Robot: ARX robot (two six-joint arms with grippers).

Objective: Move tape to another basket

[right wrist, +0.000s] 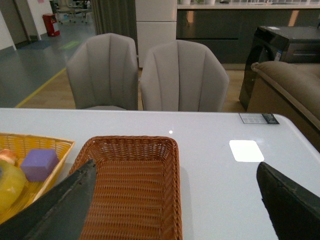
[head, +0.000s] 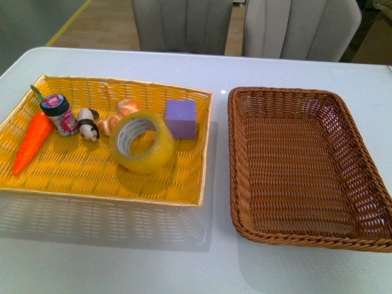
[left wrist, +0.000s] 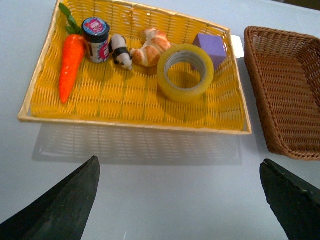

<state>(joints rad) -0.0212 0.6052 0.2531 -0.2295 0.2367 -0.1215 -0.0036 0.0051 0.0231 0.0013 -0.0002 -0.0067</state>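
Note:
The tape, a large translucent yellow roll with a white core, lies tilted in the yellow woven tray, next to the purple cube. It also shows in the left wrist view and at the edge of the right wrist view. The brown wicker basket stands to the right of the tray; nothing lies in it. It also shows in the left wrist view and the right wrist view. My left gripper is open over bare table in front of the tray. My right gripper is open high in front of the basket. Neither arm shows in the front view.
The tray also holds a toy carrot, a small jar, a panda figure and a croissant. Two grey chairs stand behind the white table.

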